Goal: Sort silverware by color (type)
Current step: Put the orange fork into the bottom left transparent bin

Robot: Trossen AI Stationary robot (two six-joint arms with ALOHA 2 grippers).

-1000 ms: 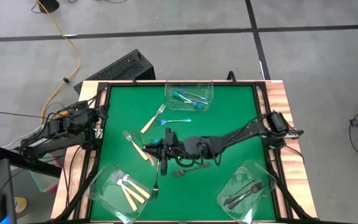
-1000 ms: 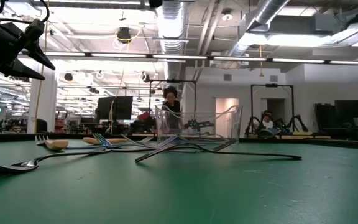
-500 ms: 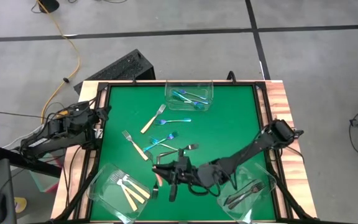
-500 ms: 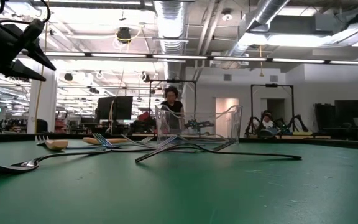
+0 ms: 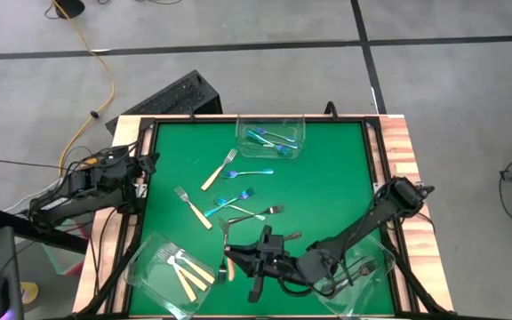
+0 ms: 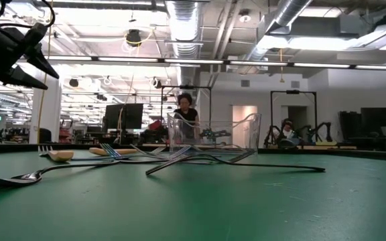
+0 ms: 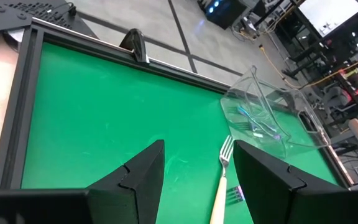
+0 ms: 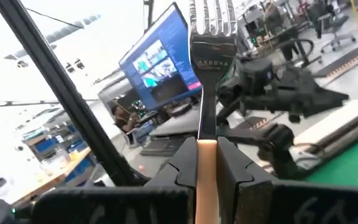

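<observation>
green felt covers the bench (image 5: 327,169), framed by wood at its edges, with grey floor beyond. three clear tubs sit on it: the far tub (image 5: 271,136) holds blue-handled forks (image 5: 260,138), the near-left tub (image 5: 163,271) holds cream-handled forks (image 5: 185,271), and the near-right tub (image 5: 354,276) lies mostly under the right arm, its contents hard to make out.

the right gripper (image 5: 258,264) hangs over the near middle of the bench, between the two near tubs. in the right wrist view its fingers (image 8: 179,165) are pinched narrowly on the handle of a fork (image 8: 209,68), tines pointing away from the wrist, with a tan handle showing between the pads.

loose forks lie scattered in the middle of the bench: a cream-handled fork (image 5: 218,171) pointing toward the far tub, a blue-handled fork (image 5: 249,173) just beside it, another cream-handled fork (image 5: 194,208) toward the left, another blue-handled fork (image 5: 236,198), and a dark metal fork (image 5: 260,212) near the centre.

the left gripper (image 5: 147,164) waits at the left edge of the bench, raised, with its fingers (image 7: 138,171) partly open and holding nothing. its wrist view looks across the felt to the far tub and a cream-handled fork. in the low view, forks lie flat on the felt in front of the far tub, and a person (image 6: 184,107) shows in the room behind.
</observation>
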